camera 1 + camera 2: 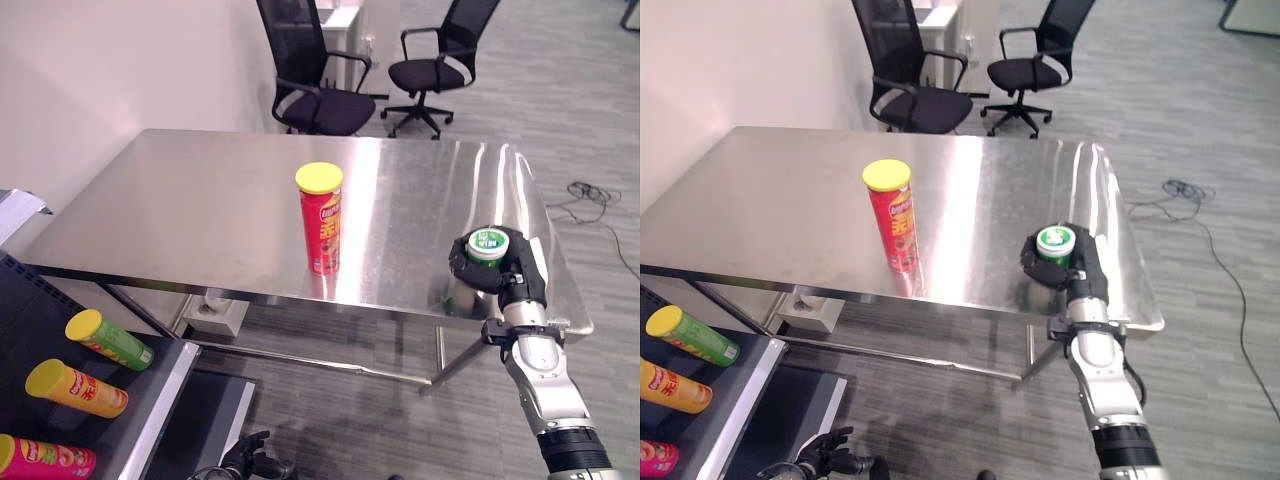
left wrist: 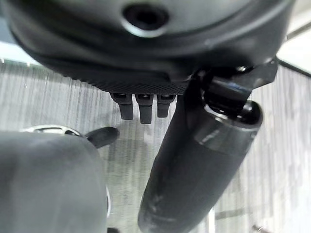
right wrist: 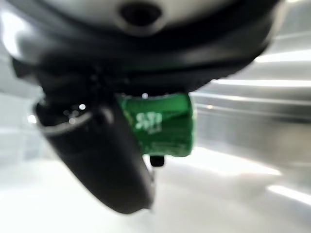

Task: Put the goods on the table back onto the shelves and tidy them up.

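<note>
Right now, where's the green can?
The green can is gripped in the right hand at the table's right front edge, right of the red tube.

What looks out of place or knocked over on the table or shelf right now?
Nothing is spilled or damaged. The red can stands upright on the table; the right robot hand is wrapped around the green can. The shelf cans lie on their sides side by side, lined up.

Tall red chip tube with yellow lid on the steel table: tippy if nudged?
Probably. The tall red cylindrical chip tube with yellow lid stands upright on a narrow base, so a high push would likely topple it. Once down, it should roll on the smooth steel table.
</note>
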### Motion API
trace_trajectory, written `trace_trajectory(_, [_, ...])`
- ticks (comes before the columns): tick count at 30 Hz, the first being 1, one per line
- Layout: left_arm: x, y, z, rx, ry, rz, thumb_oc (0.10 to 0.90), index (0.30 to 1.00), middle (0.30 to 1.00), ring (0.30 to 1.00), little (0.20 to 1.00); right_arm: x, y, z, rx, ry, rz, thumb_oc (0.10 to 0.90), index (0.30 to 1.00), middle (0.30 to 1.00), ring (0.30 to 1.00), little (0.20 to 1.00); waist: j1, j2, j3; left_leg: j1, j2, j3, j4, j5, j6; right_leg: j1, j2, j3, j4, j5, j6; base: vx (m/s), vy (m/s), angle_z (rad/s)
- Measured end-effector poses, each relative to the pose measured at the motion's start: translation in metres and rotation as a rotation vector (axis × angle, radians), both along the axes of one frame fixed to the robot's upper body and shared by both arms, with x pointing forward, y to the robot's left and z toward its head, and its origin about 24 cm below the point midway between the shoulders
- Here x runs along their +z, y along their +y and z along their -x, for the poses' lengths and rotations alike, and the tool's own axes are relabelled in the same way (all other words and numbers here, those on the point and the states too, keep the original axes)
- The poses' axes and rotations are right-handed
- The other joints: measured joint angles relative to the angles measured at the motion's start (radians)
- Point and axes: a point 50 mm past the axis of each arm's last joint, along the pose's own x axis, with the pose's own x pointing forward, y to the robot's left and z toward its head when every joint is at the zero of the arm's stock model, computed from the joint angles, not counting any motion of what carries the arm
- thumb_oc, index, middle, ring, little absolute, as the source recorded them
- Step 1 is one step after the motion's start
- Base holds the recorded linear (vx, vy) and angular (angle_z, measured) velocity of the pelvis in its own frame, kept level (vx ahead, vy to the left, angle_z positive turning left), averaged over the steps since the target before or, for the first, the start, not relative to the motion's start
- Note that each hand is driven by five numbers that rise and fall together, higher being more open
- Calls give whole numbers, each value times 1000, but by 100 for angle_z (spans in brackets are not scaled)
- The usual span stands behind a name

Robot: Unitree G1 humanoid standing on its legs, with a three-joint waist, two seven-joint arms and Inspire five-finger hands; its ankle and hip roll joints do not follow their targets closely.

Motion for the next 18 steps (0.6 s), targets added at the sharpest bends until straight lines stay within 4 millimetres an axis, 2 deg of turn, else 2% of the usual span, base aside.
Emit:
trace_trajectory(1, [1, 5, 0, 2, 0, -18, 800, 900, 900, 900, 900, 3, 5, 2, 22, -21, -13, 400, 300, 300, 300, 300, -12, -14, 9, 2, -6, -9, 0, 3, -4, -40, 7, 61, 90, -22, 27, -29, -360, 42])
trace_trajectory(2, [2, 16, 1, 10, 3, -47, 800, 900, 900, 900, 900, 8, 11, 11, 51, -64, -37, 400, 300, 300, 300, 300, -33, -37, 15, -1, -10, -31, 0, 5, 1, -57, 37, 169, 129, -39, 46, -18, -233, 53])
trace_trajectory(3, [3, 20, 0, 14, -4, -58, 800, 900, 900, 900, 900, 10, 13, 15, 67, -87, -48, 400, 300, 300, 300, 300, -29, -45, 18, -2, -9, -37, 1, 19, -17, -60, 27, 193, 125, -50, 43, -18, -383, 59])
trace_trajectory(4, [4, 21, -1, 21, -7, -57, 800, 900, 900, 900, 900, 13, 15, 18, 84, -108, -53, 400, 300, 300, 300, 300, -28, -65, 13, -6, -12, -50, 3, 11, -5, -45, 24, 226, 95, -57, 30, 60, -451, 47])
trace_trajectory(5, [5, 26, -2, 32, -11, -80, 800, 900, 900, 900, 900, 14, 17, 20, 103, -125, -52, 400, 300, 300, 300, 300, -19, -67, 15, -12, -5, -82, 8, 20, -23, -7, -15, 242, 5, -61, 16, 44, -456, 66])
trace_trajectory(6, [7, 27, -7, 58, -26, -77, 800, 900, 900, 900, 900, 13, 13, 24, 97, -123, -47, 400, 300, 300, 300, 300, -27, -74, 11, -17, 0, -127, 4, 27, -36, 41, 3, 305, -63, -83, -12, 38, -457, 123])
trace_trajectory(7, [8, 28, -10, 64, -39, -76, 800, 900, 900, 900, 900, 10, 7, 32, 76, -111, -41, 400, 300, 300, 300, 300, -40, -68, 9, -31, 11, -188, 3, 35, -43, 131, 21, 392, -194, -85, -6, -28, -384, 114])
trace_trajectory(8, [11, 36, -11, 74, -58, -90, 800, 900, 900, 900, 900, 9, 6, 33, 76, -106, -41, 400, 300, 300, 300, 300, -33, -85, 8, -31, 23, -192, 2, 41, -52, 165, 20, 410, -255, -102, -14, -54, -572, 79])
trace_trajectory(9, [11, 39, -8, 87, -60, -95, 800, 900, 900, 900, 900, 9, 7, 31, 87, -104, -37, 400, 300, 300, 300, 300, -23, -83, 9, -28, 45, -189, 2, 46, -69, 173, 31, 398, -271, -126, -28, -193, -779, 11])
trace_trajectory(10, [6, 32, 3, 122, -43, -64, 800, 900, 900, 900, 900, 5, 4, 36, 80, -88, -30, 400, 300, 300, 300, 300, -5, -42, 2, -36, 112, -198, 4, 63, -53, 172, 111, 368, -259, -127, -51, -186, -558, -1])
trace_trajectory(11, [6, 31, 6, 127, -44, -60, 800, 900, 900, 900, 900, 2, 1, 41, 66, -73, -30, 400, 300, 300, 300, 300, 1, -32, -4, -49, 129, -211, 15, 85, -49, 168, 141, 357, -244, -129, -74, -233, -456, 67])
trace_trajectory(12, [8, 33, -2, 125, -65, -67, 800, 900, 900, 900, 900, -6, -7, 52, 32, -39, -29, 400, 300, 300, 300, 300, -21, -55, 4, -107, 155, -247, 56, 145, -10, 155, 156, 315, -219, -138, -122, -175, -188, 93])
trace_trajectory(13, [6, 32, 4, 135, -44, -66, 800, 900, 900, 900, 900, -11, -12, 59, 13, -17, -29, 400, 300, 300, 300, 300, -22, -65, 1, -119, 162, -228, 56, 156, 5, 156, 175, 275, -211, -130, -150, -267, -286, 106])
trace_trajectory(14, [1, 24, 17, 123, -9, -44, 800, 900, 900, 900, 900, -11, -16, 62, -2, -12, -19, 400, 300, 300, 300, 300, -30, -57, -8, -134, 174, -198, 55, 218, 75, 138, 214, 251, -179, -129, -178, -254, -255, 83])
trace_trajectory(15, [2, 24, 13, 116, -22, -36, 800, 900, 900, 900, 900, -9, -23, 69, -34, -15, -11, 400, 300, 300, 300, 300, -53, -65, -5, -174, 183, -145, 56, 293, 69, 111, 218, 205, -156, -140, -199, -201, -193, 86])
trace_trajectory(16, [4, 23, 9, 112, -40, -37, 800, 900, 900, 900, 900, -9, -29, 78, -61, -11, 0, 400, 300, 300, 300, 300, -57, -76, 1, -202, 184, -85, 48, 364, 69, 92, 216, 176, -140, -144, -217, -157, -93, 88])
trace_trajectory(17, [7, 24, 2, 129, -74, -28, 800, 900, 900, 900, 900, -10, -35, 88, -90, 2, 11, 400, 300, 300, 300, 300, -59, -92, 8, -213, 200, 10, 53, 377, 63, 82, 212, 148, -146, -138, -245, -311, -100, 60])
trace_trajectory(18, [6, 31, 9, 140, -51, -48, 800, 900, 900, 900, 900, -10, -33, 94, -94, 3, 2, 400, 300, 300, 300, 300, -73, -114, -5, -185, 187, 111, 91, 217, -39, 107, 214, 142, -202, -97, -269, -268, -62, 32])
